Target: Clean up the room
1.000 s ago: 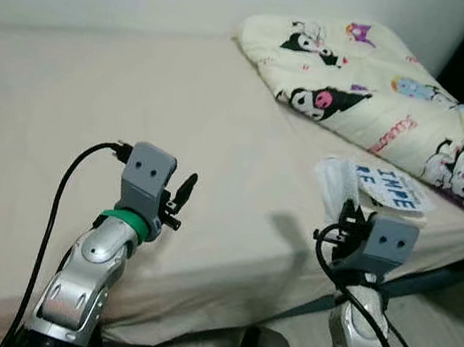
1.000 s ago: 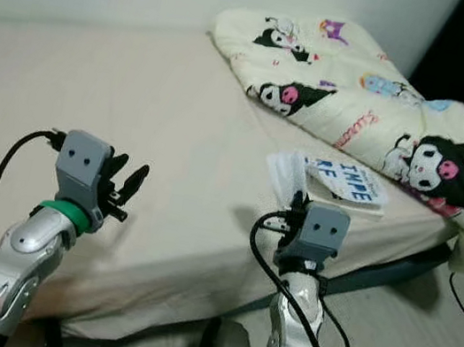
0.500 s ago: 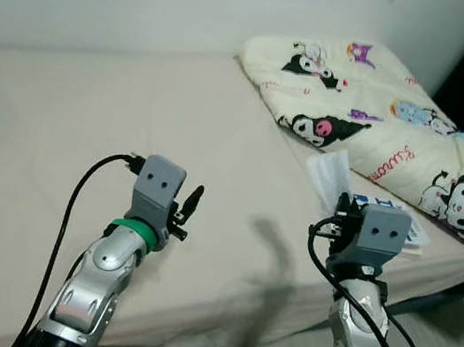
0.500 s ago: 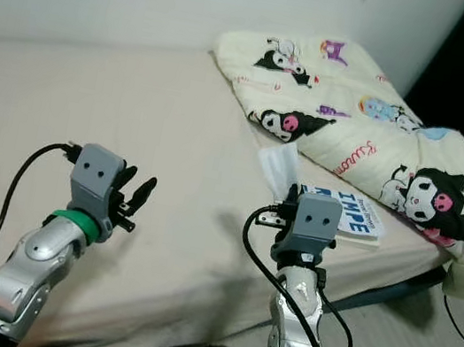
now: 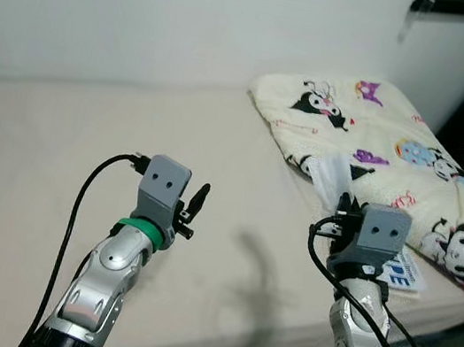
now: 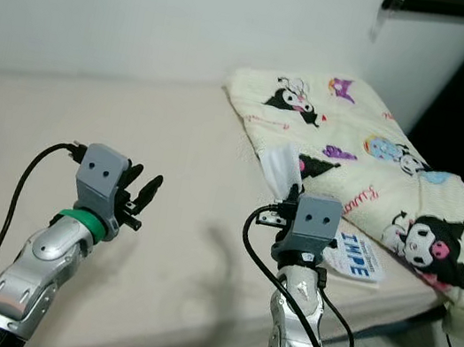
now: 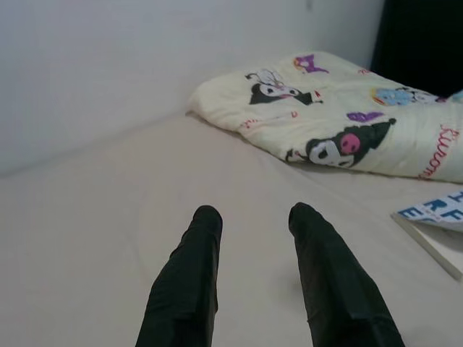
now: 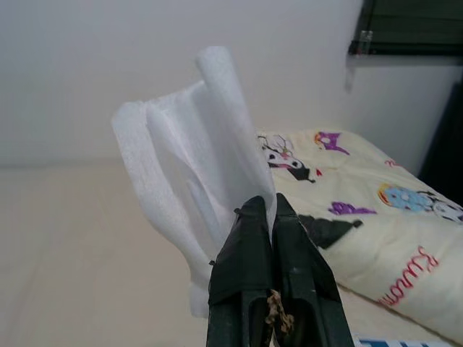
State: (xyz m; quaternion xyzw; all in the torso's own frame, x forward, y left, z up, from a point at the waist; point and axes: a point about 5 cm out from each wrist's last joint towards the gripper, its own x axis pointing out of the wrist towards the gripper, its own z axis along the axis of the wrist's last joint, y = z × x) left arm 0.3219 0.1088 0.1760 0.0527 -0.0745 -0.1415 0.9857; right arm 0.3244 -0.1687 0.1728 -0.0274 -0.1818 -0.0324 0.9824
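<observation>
Beige bedding stretches across the bed (image 5: 54, 160) under a plain white wall, with both arms raised over its near edge. Clamped tight between the right gripper (image 8: 264, 210) fingers is a crumpled white tissue (image 8: 189, 173), its loose end standing up above the fingertips; a second ago the same tissue sat low, just beside the book on the bed, and now it hangs clear of the sheet, well above the book (image 6: 353, 253). The whole view has also swung upward, so more wall shows and less of the floor is in sight, which reads as the robot straightening up. Out to the left of the book, the left gripper (image 7: 253, 217) hovers over bare sheet with its fingers parted and empty, much as before. Behind the book lies the cartoon-print blanket (image 5: 381, 146), bunched against the far corner. My judgement: the piece of litter is secured, and carrying it to a bin comes next, while book and blanket wait their turn.
</observation>
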